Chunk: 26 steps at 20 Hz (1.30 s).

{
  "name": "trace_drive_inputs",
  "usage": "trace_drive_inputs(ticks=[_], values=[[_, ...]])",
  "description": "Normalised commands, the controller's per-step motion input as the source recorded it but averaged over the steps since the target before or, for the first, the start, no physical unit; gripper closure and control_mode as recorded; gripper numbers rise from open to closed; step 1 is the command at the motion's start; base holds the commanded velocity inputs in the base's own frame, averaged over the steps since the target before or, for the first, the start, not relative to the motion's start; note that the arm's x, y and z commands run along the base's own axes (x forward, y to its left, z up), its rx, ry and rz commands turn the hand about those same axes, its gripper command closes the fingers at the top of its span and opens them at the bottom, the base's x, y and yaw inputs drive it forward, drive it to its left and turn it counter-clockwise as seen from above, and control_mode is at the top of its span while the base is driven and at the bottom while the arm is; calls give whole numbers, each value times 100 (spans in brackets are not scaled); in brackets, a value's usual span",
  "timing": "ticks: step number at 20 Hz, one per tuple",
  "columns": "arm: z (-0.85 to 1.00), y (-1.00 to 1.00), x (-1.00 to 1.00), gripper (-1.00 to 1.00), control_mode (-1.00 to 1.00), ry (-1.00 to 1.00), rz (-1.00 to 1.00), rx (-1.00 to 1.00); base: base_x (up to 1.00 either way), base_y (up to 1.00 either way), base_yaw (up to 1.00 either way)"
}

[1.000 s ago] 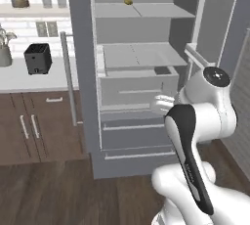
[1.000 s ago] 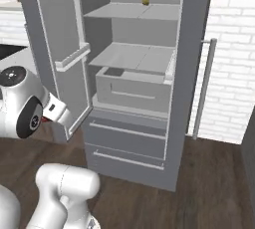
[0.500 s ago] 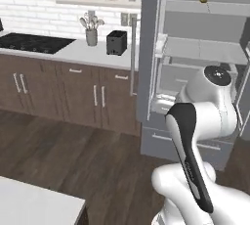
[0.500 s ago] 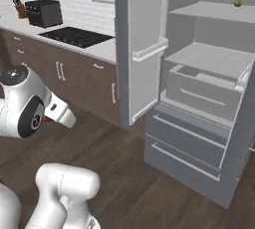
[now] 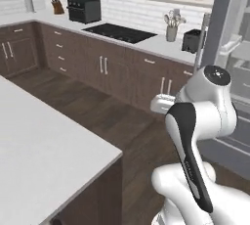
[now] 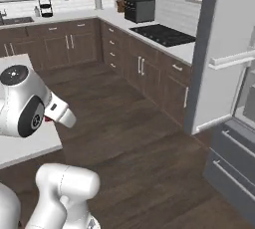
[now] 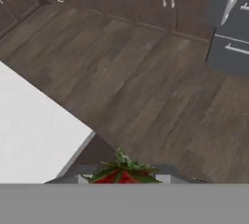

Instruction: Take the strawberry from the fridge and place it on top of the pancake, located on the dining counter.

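The strawberry (image 7: 123, 172), red with green leaves, sits low in the hand view with my gripper (image 7: 124, 179) shut on it. In the right base view a speck of red strawberry (image 6: 48, 119) shows beside the white hand (image 6: 61, 114). The hand hangs over dark wood floor, just off the corner of the white dining counter (image 7: 29, 135) (image 5: 39, 155) (image 6: 22, 148). Behind, at the right, stands the grey fridge (image 5: 229, 48) (image 6: 229, 68) with a door open and its lower drawers (image 7: 231, 47) showing. The pancake is out of view.
Dark brown cabinets (image 5: 117, 70) with a white top run along the back wall, carrying a black cooktop (image 5: 119, 32), a toaster oven (image 5: 84, 9) and a utensil jar (image 5: 171, 32). Wood floor (image 6: 134, 138) lies between cabinets, fridge and island.
The whole picture has swung left from the open fridge to the cabinet run and the island counter, so the base has turned. The strawberry stays in the gripper.
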Motion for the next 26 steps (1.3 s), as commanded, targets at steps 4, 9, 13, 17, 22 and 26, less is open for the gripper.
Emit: trace_drive_inputs(ticks=[4, 9, 13, 17, 22, 26], values=[[0, 0, 0, 100, 100, 0, 0, 0, -61, 2, 66], [0, 0, 0, 100, 100, 0, 0, 0, -69, 14, 64], [0, 0, 0, 100, 100, 0, 0, 0, -73, 83, 55], [0, 0, 0, 100, 100, 0, 0, 0, -39, 100, 47], [0, 0, 0, 100, 100, 0, 0, 0, -3, 100, 38], [0, 0, 0, 100, 100, 0, 0, 0, 3, 100, 32]])
